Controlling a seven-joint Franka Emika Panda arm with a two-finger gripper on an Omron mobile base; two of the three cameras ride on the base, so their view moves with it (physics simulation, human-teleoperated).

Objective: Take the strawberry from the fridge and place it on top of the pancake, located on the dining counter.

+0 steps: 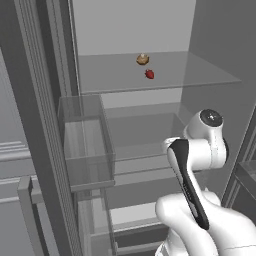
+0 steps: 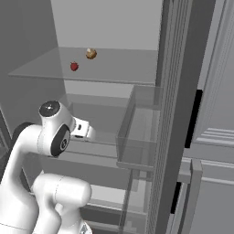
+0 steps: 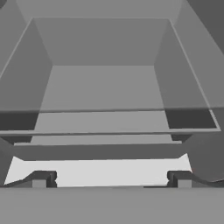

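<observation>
Red strawberry (image 1: 149, 74) waits on upper fridge (image 1: 150, 30) shelf; gripper (image 3: 111, 178) jaws spread, empty, aimed lower; must rise, reach.

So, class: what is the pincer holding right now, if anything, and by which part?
Nothing. The pincer is open and bare, facing the lower fridge shelves; the strawberry lies untouched on the upper glass shelf.
</observation>
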